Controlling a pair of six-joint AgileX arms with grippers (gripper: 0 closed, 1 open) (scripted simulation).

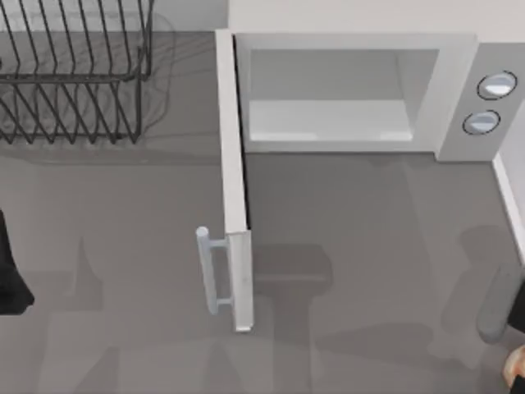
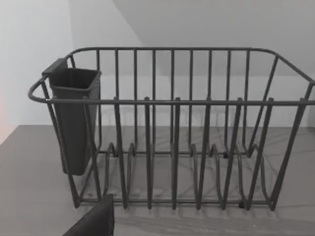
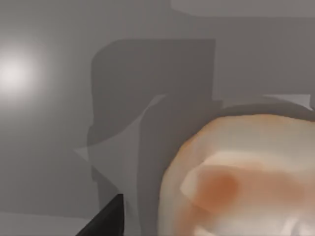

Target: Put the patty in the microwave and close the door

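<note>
The patty [image 3: 241, 177], pale orange-brown, looms very close in the right wrist view, with a black part of my right gripper [image 3: 106, 221] beside it. From above, the patty [image 1: 517, 367] peeks in at the table's bottom right corner, just below my right arm [image 1: 499, 305]. The white microwave [image 1: 353, 90] stands at the back with its pale cavity showing. Its door [image 1: 235, 189] swings out toward the front, and the bar handle [image 1: 209, 271] sits on the door's left face. My left arm [image 1: 10, 271] is parked at the left edge.
A black wire rack [image 1: 74, 74] stands at the back left, with a dark cup [image 2: 74, 118] hung on one end. The grey panel with two round buttons [image 1: 490, 103] is on the microwave's right. Grey tabletop [image 1: 369, 246] lies open before the cavity.
</note>
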